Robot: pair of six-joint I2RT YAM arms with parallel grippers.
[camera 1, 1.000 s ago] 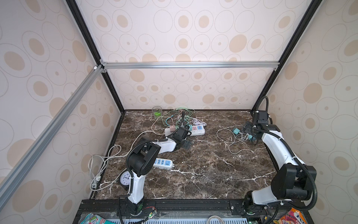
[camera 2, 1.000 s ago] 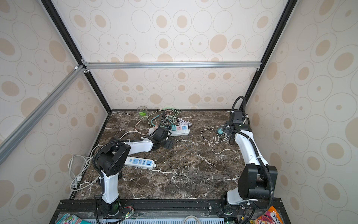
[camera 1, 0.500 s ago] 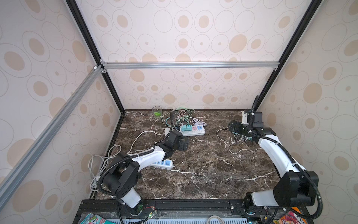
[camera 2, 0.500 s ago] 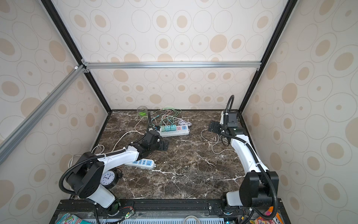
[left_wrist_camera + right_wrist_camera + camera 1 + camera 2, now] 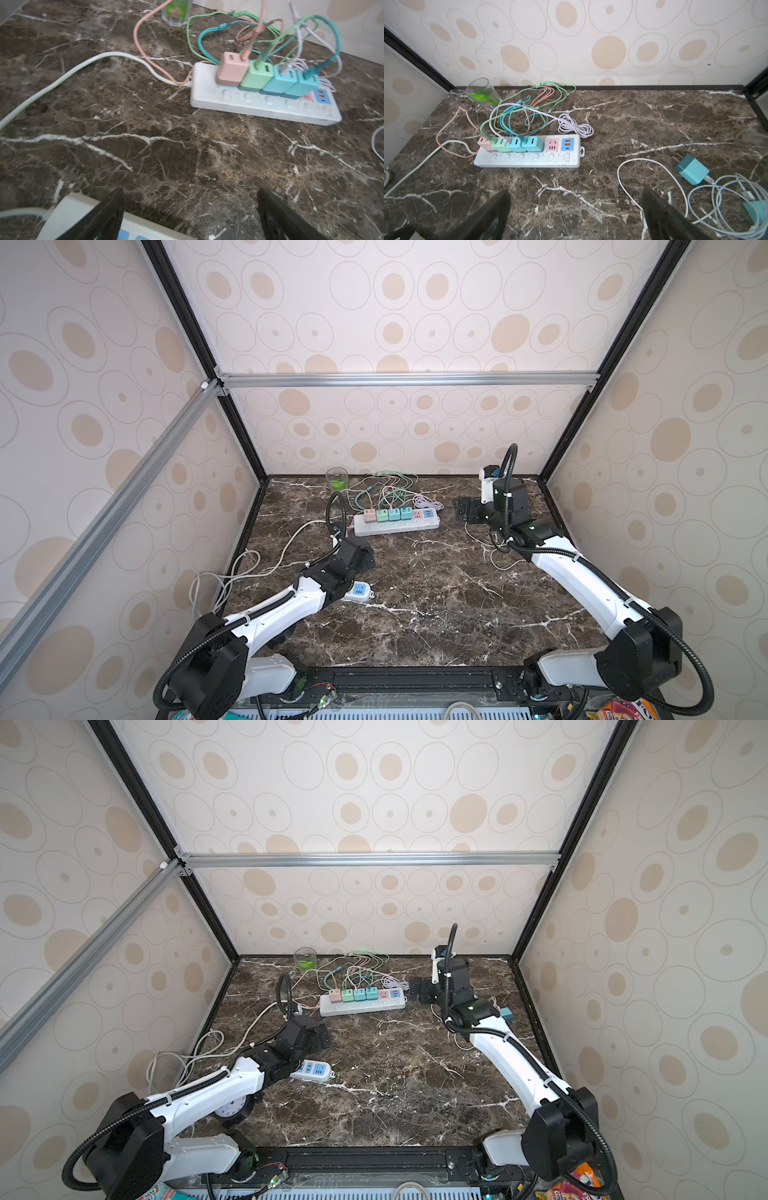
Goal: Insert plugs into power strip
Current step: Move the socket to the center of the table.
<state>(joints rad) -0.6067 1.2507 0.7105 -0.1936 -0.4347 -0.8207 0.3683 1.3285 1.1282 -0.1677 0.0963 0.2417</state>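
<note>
The long white power strip (image 5: 527, 162) lies toward the back of the marble table (image 5: 436, 605). Four cubes are seated side by side at one end: a pink plug (image 5: 484, 143), a mint green plug (image 5: 499, 144), a teal plug (image 5: 515, 144) and a second teal plug (image 5: 531, 143). The pink socket (image 5: 552, 145) and blue USB block (image 5: 568, 144) next to them are uncovered. Behind the strip there's a messy tangle of pastel cables (image 5: 529, 104), a lilac cable coil (image 5: 575, 128) and a glass cup (image 5: 336, 480) with something green inside, right by the back wall. A loose teal plug (image 5: 692, 169) lies on its side well apart from the strip, touching a pile of white cable (image 5: 726, 199). The right wrist view shows that plainly, while in a top view only a corner of it (image 5: 506, 1014) peeks out from behind the right arm. A small power strip (image 5: 358, 592) sits half under the left arm, and a top view also catches a clock (image 5: 228, 1110) under there. The left gripper (image 5: 190, 193) has its fingers wide apart and empty, low over bare marble with one finger overlapping the small strip; can't tell if it touches. The right gripper (image 5: 575, 193) is spread wide too, holding nothing, near the long strip's USB end.
</note>
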